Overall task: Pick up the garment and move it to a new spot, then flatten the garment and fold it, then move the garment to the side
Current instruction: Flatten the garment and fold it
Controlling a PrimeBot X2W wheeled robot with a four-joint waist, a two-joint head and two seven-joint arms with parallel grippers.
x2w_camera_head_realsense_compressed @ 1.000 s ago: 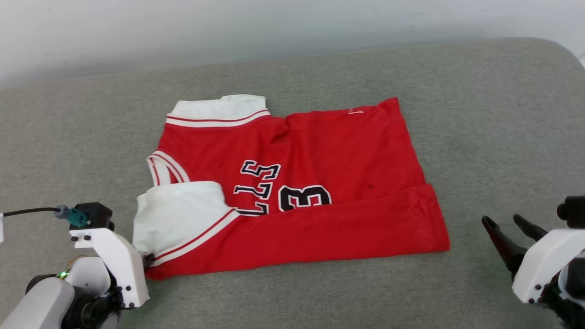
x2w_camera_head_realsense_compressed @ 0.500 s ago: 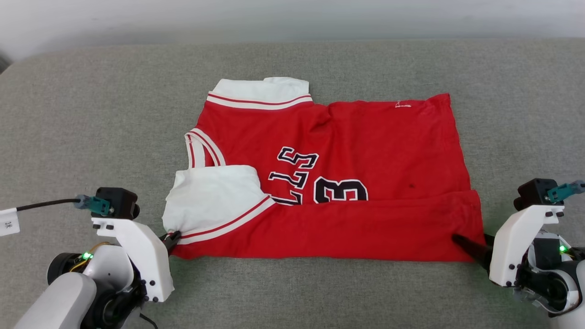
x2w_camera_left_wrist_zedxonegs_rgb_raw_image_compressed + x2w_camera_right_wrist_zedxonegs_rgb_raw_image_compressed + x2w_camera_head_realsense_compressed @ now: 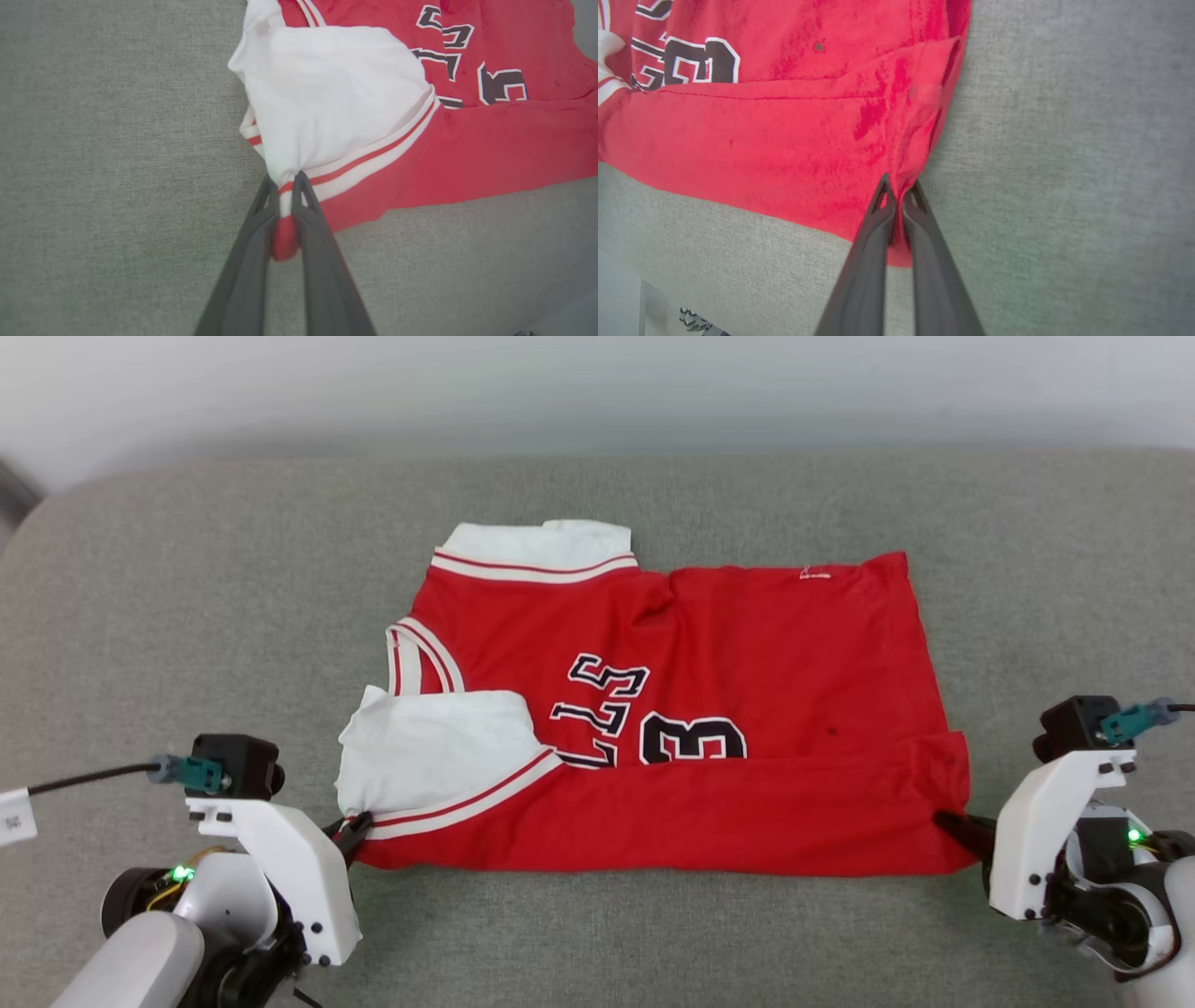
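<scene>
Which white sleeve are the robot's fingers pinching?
The near sleeve, folded onto the red jersey: the left fingers clamp its striped corner. The far sleeve lies flat at the back edge, untouched.

Broad grey woven-fabric upholstered surface (image 3: 187,616), rounded at far left corner, softly and evenly lit; behind, plain pale wall (image 3: 597,383).

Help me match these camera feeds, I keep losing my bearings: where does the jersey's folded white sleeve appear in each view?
Head view: the white sleeve lies left of centre, beside the left end effector.
Left wrist view: upper middle, its corner pinched by that end effector.
Right wrist view: a sliver at the upper left edge.
Shared landmark: the black numeral 3 on the garment.
</scene>
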